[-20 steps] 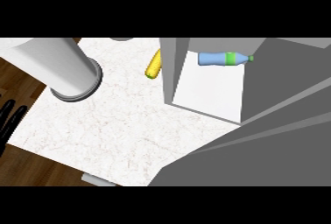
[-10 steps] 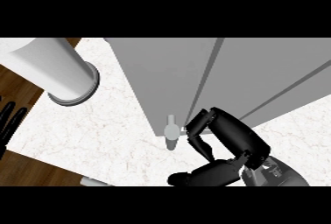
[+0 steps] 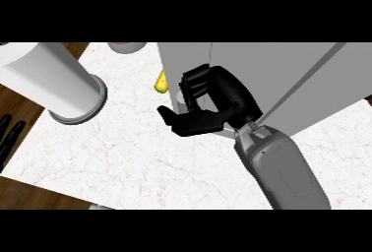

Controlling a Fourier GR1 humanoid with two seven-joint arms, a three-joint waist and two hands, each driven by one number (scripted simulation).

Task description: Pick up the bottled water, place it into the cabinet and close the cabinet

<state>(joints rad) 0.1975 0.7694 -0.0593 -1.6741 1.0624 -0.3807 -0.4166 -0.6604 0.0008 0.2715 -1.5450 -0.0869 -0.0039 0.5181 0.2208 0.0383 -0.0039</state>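
Even, bright light with almost no shadows.

We see the white counter [image 3: 131, 152] lit flat and without glare, while the grey cabinet [image 3: 291, 74] shows only soft shading between its panels. The black right hand [image 3: 210, 106] at centre reads very dark, with little surface detail. Edges stay crisp across the frame.

- My right hand [image 3: 210, 106] lies against the cabinet [image 3: 291, 78] front.
- A cylinder [image 3: 54, 81] stands left on the surface [image 3: 131, 157].
- My left hand's fingers [image 3: 9, 135] show at the left edge.
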